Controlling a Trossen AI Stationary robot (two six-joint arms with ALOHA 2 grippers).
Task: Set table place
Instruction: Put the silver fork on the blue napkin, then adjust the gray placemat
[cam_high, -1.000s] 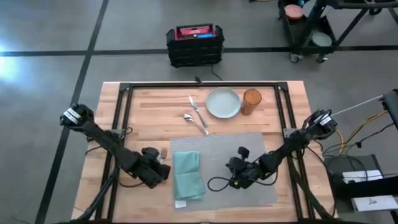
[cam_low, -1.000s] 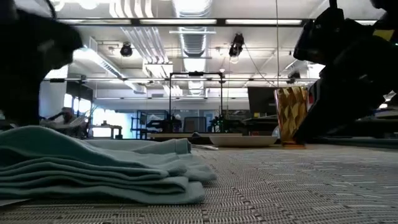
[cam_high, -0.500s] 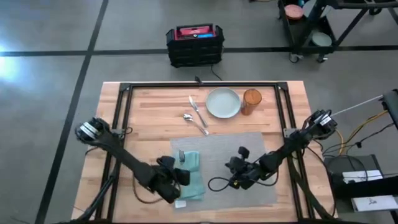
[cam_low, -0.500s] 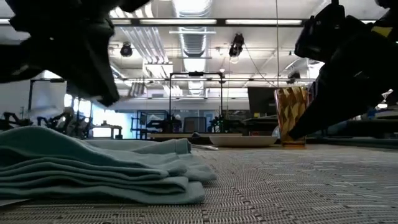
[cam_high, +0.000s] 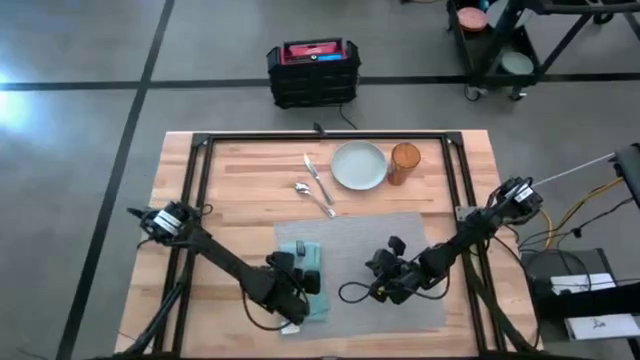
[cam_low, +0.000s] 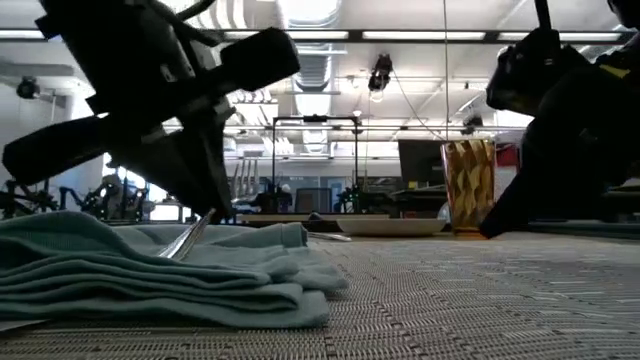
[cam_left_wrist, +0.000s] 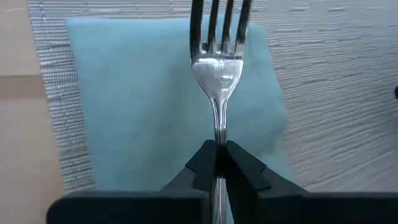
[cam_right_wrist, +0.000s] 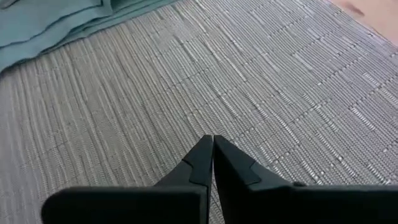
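A silver fork (cam_left_wrist: 217, 74) juts forward from my left gripper (cam_high: 300, 277), which is shut on it over the teal napkin (cam_left_wrist: 124, 99). The napkin lies folded on the left part of the grey placemat (cam_high: 400, 235). In the low view the fork's handle slants down to the napkin's top. My right gripper (cam_right_wrist: 212, 149) is shut with nothing in it, low over the middle of the placemat. Beyond the placemat, a knife (cam_high: 317, 176), a spoon (cam_high: 314, 198), a pale plate (cam_high: 359, 165) and an amber glass (cam_high: 404, 163) rest on the table (cam_high: 240, 190). My left gripper pinches the fork's handle (cam_left_wrist: 219, 134) between its two fingers, a little behind the neck. The fork runs on ahead of the fingers, tines toward the table's far edge and tilted upward. Whether the handle's end touches the napkin I cannot tell. Whether my right gripper touches the placemat I cannot tell.
A black metal frame (cam_high: 320, 138) stands over the table. A black crate (cam_high: 313, 70) sits on the floor past the far edge. Bare wood lies left of the placemat (cam_high: 225, 215).
My left gripper has carried the fork from the bare wood left of the napkin toward the table's right edge, and now stands over the napkin. In the low view it has come in from the left, with the fork's end low at the napkin.
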